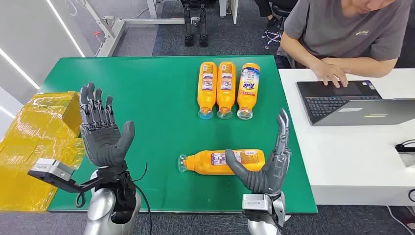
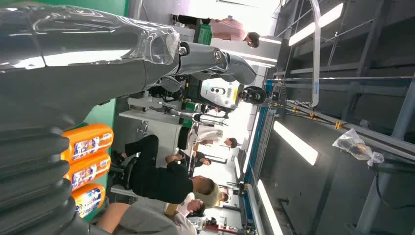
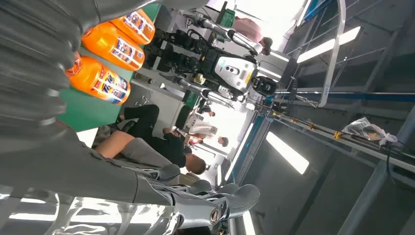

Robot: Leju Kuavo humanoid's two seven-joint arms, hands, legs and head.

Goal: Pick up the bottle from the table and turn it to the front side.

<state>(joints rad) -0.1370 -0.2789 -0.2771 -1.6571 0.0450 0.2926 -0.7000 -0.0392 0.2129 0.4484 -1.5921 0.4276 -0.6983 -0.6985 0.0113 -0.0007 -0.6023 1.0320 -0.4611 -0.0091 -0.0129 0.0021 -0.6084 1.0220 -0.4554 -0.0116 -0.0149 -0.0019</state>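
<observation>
1. The right hand [image 1: 266, 164] stands edge-on at the near side of the green counter [image 1: 147, 98], its fingers [image 1: 282, 128] straight, pressed together and pointing away from the robot, its thumb [image 1: 234, 169] reaching out toward 9 o'clock across the cap-less end of the lone bottle [image 1: 222, 162]. It holds nothing; whether the thumb touches the bottle cannot be told.

2. The left hand [image 1: 100, 132] is raised, palm open, fingers spread and empty, well apart from the bottle at its 3 o'clock.

3. The bottle, orange with its printed back label up, lies on its side near the counter's front edge, cap toward 9 o'clock and base toward 3 o'clock, partly hidden behind the right hand.

4. Risk, as a judgement: the bottle is round and lying flat, so a closing thumb that meets it off-centre could roll it toward 6 o'clock and off the near edge, which is close.

5. A grasp taken only at the base end could let the heavier body tip and slip during the turn, leaving the wrong face up.

6. Three more bottles [image 1: 226, 89] lie side by side at 12 o'clock from the task bottle, caps toward the robot; one shows its front. A bottle pushed away could knock into them.

7. At 2 o'clock a person [image 1: 342, 29] works on a laptop [image 1: 342, 100] at a white desk [image 1: 352, 156] touching the counter; a wide swing of the right arm could come near. Yellow-wrapped boxes [image 1: 39, 132] sit at 9 o'clock.
</observation>
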